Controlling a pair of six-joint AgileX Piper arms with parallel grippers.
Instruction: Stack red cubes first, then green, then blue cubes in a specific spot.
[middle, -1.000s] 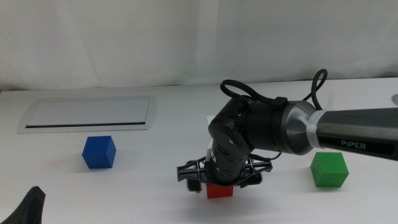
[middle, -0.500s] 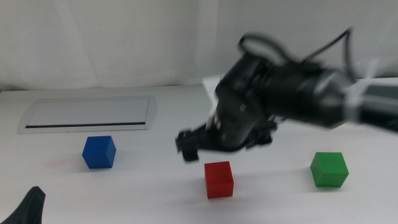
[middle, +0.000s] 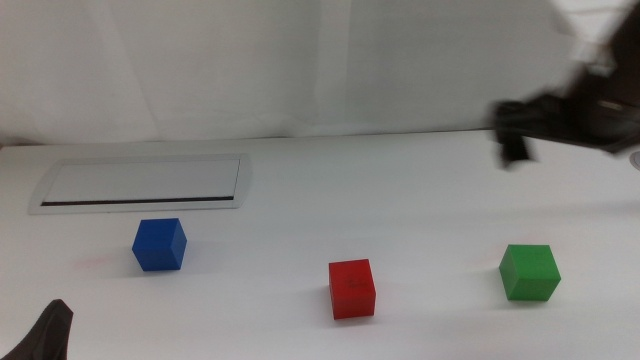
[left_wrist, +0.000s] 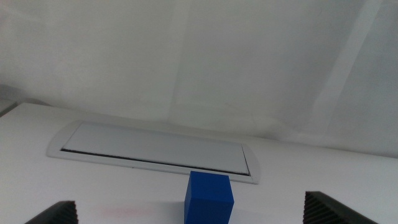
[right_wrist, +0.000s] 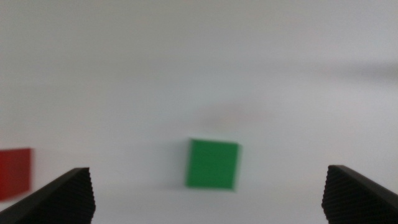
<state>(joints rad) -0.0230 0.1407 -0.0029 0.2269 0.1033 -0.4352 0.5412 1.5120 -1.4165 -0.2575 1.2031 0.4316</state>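
The right gripper (right_wrist: 205, 196) hangs high over the table's right side, jaws spread wide and empty, with the green cube (middle: 529, 271) on the white tabletop (middle: 420, 200) below it. The red cube (middle: 352, 289) sits alone mid-table, well apart from green. The left gripper (left_wrist: 186, 214) waits low, jaws also spread, facing the blue cube (middle: 159, 244) near the grey-framed panel (middle: 140, 183).

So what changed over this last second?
The right gripper let go of the red cube, lifted off and swung back to the table's far right, jaws open. The red cube, green cube, blue cube and left gripper stayed put.
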